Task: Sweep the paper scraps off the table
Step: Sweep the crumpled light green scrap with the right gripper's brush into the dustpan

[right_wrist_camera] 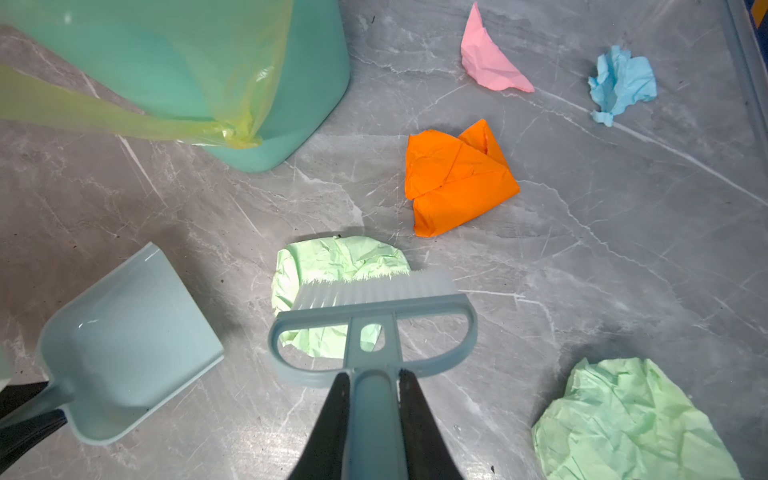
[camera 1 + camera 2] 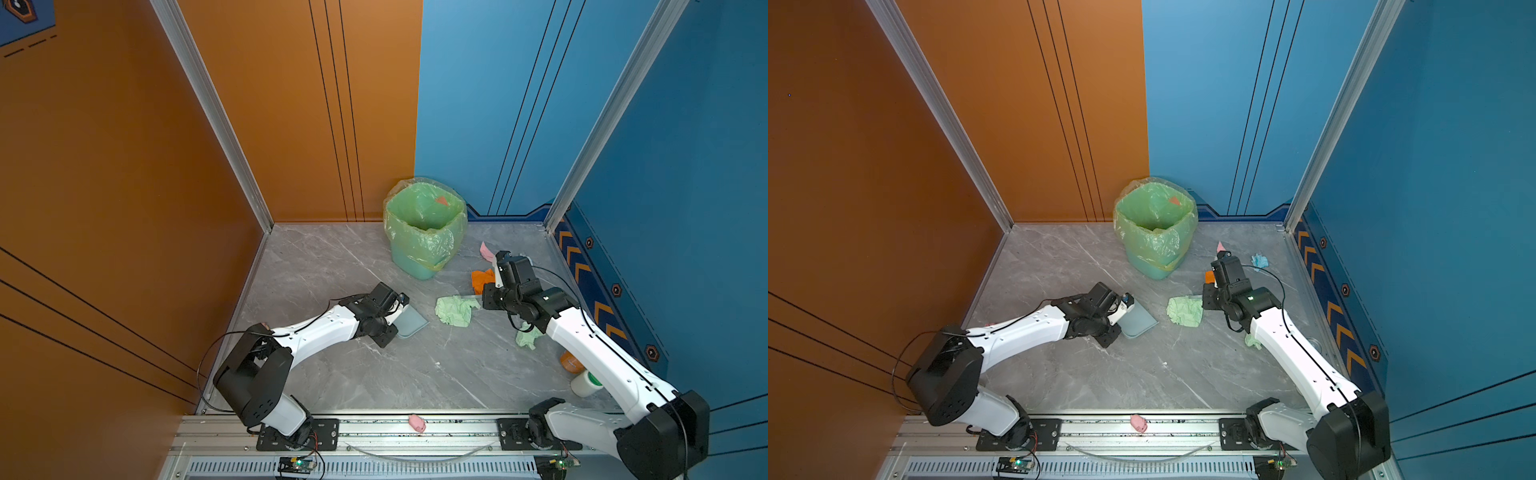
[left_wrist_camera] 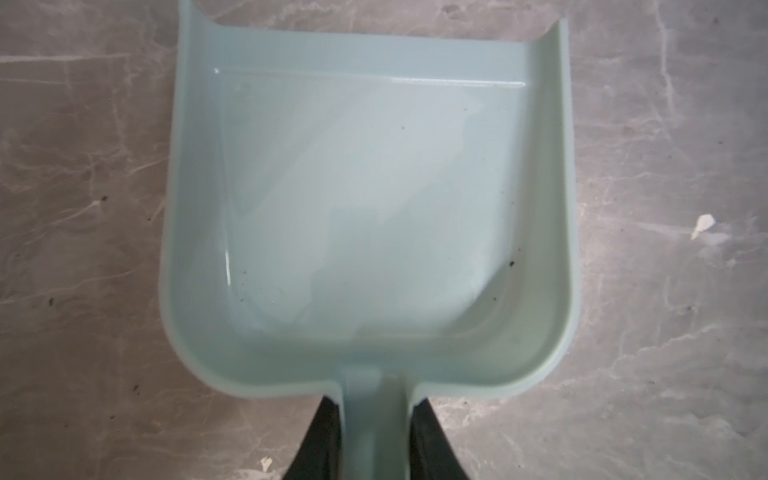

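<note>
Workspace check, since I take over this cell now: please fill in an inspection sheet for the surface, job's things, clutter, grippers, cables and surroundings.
Surface: grey marbled table; a few dark crumbs and a white speck.
Job's things: five paper scraps on the table: pale green wad under the brush bristles, second pale green wad, orange wad, pink scrap, blue wad. Dustpan empty. Lined bin upright, with an orange bit inside.
Clutter: pink pig figurine on the front rail; white jar and orange object beside the right arm.
Grippers: left gripper shut on the dustpan handle; right gripper shut on the brush handle.
Cables: black cable loops off the left arm, and another cable off the right.
Surroundings: orange wall panels, blue wall panels; metal corner posts; dark blue strip with orange chevrons on the right wall.
</note>
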`<state>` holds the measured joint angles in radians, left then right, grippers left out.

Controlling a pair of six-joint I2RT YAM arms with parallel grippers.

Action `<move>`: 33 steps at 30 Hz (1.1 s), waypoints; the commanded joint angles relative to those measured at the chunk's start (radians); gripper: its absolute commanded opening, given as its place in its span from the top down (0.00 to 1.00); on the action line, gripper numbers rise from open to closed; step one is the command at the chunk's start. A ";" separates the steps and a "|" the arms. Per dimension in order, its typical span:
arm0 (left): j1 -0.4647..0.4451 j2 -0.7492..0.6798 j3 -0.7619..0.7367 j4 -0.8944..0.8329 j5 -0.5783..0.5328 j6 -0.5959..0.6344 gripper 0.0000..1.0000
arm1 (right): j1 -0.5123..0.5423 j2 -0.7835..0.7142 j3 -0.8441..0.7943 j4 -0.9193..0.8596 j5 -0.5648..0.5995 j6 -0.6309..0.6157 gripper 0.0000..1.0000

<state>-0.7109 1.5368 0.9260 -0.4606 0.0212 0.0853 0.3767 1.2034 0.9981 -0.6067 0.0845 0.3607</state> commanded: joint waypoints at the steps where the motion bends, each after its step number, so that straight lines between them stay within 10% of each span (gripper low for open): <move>1: -0.022 0.014 0.021 -0.004 0.030 -0.005 1.00 | -0.001 0.029 -0.013 0.020 0.042 0.018 1.00; 33: -0.079 0.119 0.044 0.008 0.040 -0.013 1.00 | 0.191 0.243 0.024 0.050 -0.091 -0.130 1.00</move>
<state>-0.7792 1.6371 0.9466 -0.4522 0.0574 0.0811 0.5480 1.4357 1.0031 -0.5529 0.0555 0.2684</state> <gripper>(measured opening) 0.225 0.202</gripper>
